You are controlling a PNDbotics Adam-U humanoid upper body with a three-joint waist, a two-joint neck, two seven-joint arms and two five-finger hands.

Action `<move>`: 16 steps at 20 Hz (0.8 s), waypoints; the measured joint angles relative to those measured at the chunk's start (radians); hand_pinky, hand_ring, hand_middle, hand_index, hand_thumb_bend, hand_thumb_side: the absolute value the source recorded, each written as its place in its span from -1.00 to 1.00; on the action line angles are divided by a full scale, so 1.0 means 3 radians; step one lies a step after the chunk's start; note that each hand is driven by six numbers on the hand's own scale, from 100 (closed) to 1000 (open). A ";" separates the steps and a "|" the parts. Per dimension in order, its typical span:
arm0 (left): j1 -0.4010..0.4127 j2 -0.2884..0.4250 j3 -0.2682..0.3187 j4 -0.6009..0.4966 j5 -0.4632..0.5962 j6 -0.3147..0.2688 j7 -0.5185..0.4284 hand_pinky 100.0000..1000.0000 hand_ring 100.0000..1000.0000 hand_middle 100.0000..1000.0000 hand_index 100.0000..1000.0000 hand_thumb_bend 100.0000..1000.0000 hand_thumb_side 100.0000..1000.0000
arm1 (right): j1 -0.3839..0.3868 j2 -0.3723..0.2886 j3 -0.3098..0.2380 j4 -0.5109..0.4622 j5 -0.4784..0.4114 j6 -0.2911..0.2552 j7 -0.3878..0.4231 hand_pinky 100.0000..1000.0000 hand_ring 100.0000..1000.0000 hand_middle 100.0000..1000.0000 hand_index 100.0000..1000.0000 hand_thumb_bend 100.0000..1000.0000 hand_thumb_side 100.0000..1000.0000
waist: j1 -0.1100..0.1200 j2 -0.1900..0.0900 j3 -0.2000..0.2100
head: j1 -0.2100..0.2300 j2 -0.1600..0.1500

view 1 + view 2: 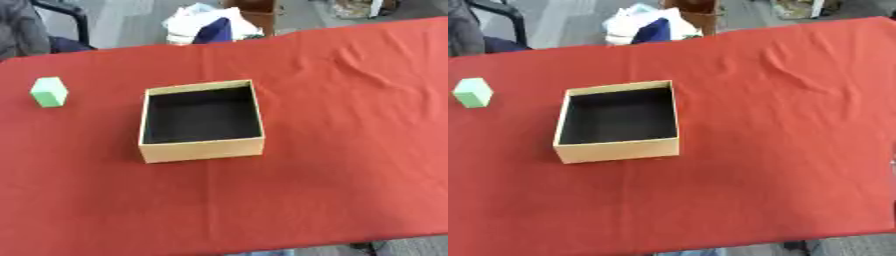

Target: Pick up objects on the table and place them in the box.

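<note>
A: Surface noted. A red cloth (pixel 332 150) is spread over the table and fills most of the frame; creases are seen toward the upper right, and a faint fold line runs down the middle, passing under the box. The cloth's near edge is cut off along the bottom of the frame, where grey floor is glimpsed at the lower right corner.

B: And the room beyond?

A: Grey floor is seen along the top. A heap of white and dark blue cloth (pixel 210 27) lies at top centre, just past the far edge of the table, with something brown beside it. A dark chair frame (pixel 66 15) is caught at the upper left corner.

B: The task's things?

A: A tan cardboard box (pixel 203 149) is set a little left of centre. It is open at the top, its inside is black, and nothing can be made out in it. A small light green block (pixel 49 92) rests on the cloth at the left edge of the frame, level with the box's far rim and well apart from it.

B: Hands?

A: Neither hand is shown in either view, so their state cannot be told, and the block's place relative to a hand cannot be given.
</note>
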State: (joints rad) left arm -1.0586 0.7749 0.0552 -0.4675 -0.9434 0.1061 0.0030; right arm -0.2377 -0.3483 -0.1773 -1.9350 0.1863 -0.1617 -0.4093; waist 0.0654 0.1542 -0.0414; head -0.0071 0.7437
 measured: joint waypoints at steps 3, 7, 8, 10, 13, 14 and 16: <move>-0.0002 -0.0065 0.0025 -0.0029 -0.0412 -0.0015 -0.0448 0.67 0.54 0.50 0.84 -0.48 -0.44 | -0.0001 0.0000 0.0000 0.0000 -0.0002 0.0000 0.0000 0.22 0.44 0.62 0.84 -1.00 -0.04 | -0.0001 0.0004 0.0002 | -0.0001 -0.0007; -0.0003 -0.0136 0.0064 -0.0093 -0.0672 -0.0094 -0.0879 0.69 0.57 0.52 0.84 -0.37 -0.47 | -0.0003 0.0000 0.0003 0.0000 -0.0012 -0.0001 0.0001 0.21 0.44 0.62 0.84 -1.00 -0.04 | -0.0015 0.0032 0.0001 | 0.0002 -0.0018; -0.0003 -0.0151 0.0077 -0.0108 -0.0695 -0.0118 -0.0959 0.69 0.57 0.52 0.84 -0.37 -0.47 | -0.0003 0.0000 0.0004 0.0000 -0.0014 -0.0001 0.0001 0.21 0.44 0.62 0.84 -1.00 -0.04 | -0.0019 0.0037 -0.0003 | 0.0003 -0.0018; -0.0001 -0.0175 0.0092 -0.0130 -0.0702 -0.0166 -0.1099 0.69 0.58 0.53 0.84 -0.31 -0.52 | -0.0004 0.0000 0.0008 0.0000 -0.0016 -0.0001 0.0001 0.21 0.44 0.62 0.84 -1.00 -0.04 | -0.0023 0.0052 -0.0007 | 0.0006 -0.0019; 0.0012 -0.0188 0.0111 -0.0149 -0.0631 -0.0238 -0.1281 0.69 0.61 0.55 0.84 -0.28 -0.56 | -0.0015 0.0000 0.0009 0.0000 -0.0019 0.0000 0.0000 0.21 0.44 0.62 0.84 -1.00 -0.04 | -0.0029 0.0086 -0.0026 | 0.0013 -0.0023; 0.0018 -0.0189 0.0119 -0.0160 -0.0590 -0.0259 -0.1326 0.69 0.61 0.55 0.84 -0.26 -0.58 | -0.0017 0.0000 0.0009 0.0000 -0.0022 0.0000 0.0000 0.21 0.44 0.62 0.84 -1.00 -0.04 | -0.0032 0.0096 -0.0028 | 0.0014 -0.0024; 0.0043 -0.0189 0.0121 -0.0196 -0.0501 -0.0306 -0.1384 0.70 0.62 0.56 0.85 -0.23 -0.58 | -0.0024 0.0000 0.0009 0.0000 -0.0030 0.0000 -0.0001 0.21 0.44 0.62 0.84 -1.00 -0.04 | -0.0037 0.0122 -0.0031 | 0.0014 -0.0035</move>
State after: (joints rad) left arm -1.0458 0.7183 0.0914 -0.5262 -1.0937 0.0144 -0.4123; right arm -0.2450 -0.3483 -0.1748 -1.9349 0.1774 -0.1616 -0.4096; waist 0.0543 0.1908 -0.0508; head -0.0029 0.7330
